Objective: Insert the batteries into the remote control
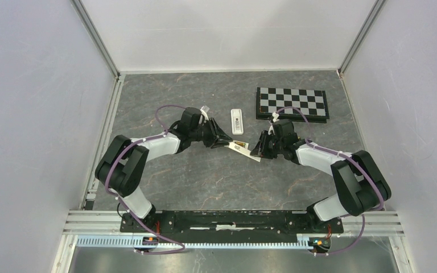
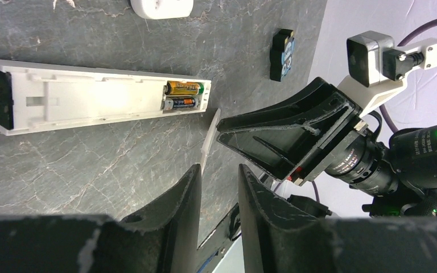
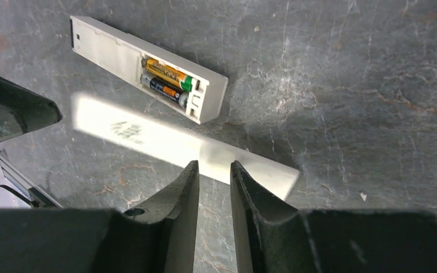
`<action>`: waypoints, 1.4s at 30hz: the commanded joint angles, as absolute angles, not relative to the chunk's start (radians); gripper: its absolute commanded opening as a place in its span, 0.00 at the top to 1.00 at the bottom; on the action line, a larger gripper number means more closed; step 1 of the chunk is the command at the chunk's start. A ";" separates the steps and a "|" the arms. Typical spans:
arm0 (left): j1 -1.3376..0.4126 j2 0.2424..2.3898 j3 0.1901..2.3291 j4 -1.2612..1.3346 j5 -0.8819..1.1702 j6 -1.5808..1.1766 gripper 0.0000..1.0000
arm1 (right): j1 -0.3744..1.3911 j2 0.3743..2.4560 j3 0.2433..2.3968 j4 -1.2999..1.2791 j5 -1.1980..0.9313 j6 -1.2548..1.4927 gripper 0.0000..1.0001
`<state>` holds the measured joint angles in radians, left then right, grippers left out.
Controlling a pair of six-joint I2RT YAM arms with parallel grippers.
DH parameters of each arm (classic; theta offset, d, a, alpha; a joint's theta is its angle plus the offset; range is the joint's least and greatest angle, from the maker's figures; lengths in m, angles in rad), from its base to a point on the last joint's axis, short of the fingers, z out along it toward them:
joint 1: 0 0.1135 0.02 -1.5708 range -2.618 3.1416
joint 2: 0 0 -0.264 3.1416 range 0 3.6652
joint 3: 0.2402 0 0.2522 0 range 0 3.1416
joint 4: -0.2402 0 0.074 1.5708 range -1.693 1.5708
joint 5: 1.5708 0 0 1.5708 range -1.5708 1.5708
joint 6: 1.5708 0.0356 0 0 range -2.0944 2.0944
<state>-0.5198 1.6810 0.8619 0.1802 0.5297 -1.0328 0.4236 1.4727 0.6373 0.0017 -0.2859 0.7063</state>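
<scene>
Remote control (image 1: 239, 146) lies back-up on the table (image 1: 205, 176) between left gripper (image 1: 226, 141) and right gripper (image 1: 256, 152), seen from above; left wrist view: two batteries (image 2: 181, 95) sit side by side in its open recess, left jaws narrowly apart, empty; right wrist view: right jaws narrowly apart at a loose white cover (image 3: 148, 136), grip impossible to tell.

Remote control (image 2: 162, 7) wholly visible in left-wrist view.
</scene>
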 commanded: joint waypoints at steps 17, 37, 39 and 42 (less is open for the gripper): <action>-0.522 1.684 0.932 -0.033 0.423 -0.798 0.54 | 0.428 1.433 0.758 -0.156 -0.060 0.544 0.39; -0.563 1.801 0.901 0.025 0.421 -0.859 0.49 | 0.429 1.450 0.621 -0.135 -0.214 0.690 0.54; -0.564 1.811 0.899 0.053 0.437 -0.867 0.49 | 0.429 1.445 0.606 -0.114 -0.218 0.704 0.55; -0.566 1.834 0.884 0.122 0.489 -0.908 0.53 | 0.429 1.444 0.588 -0.056 -0.245 0.722 0.56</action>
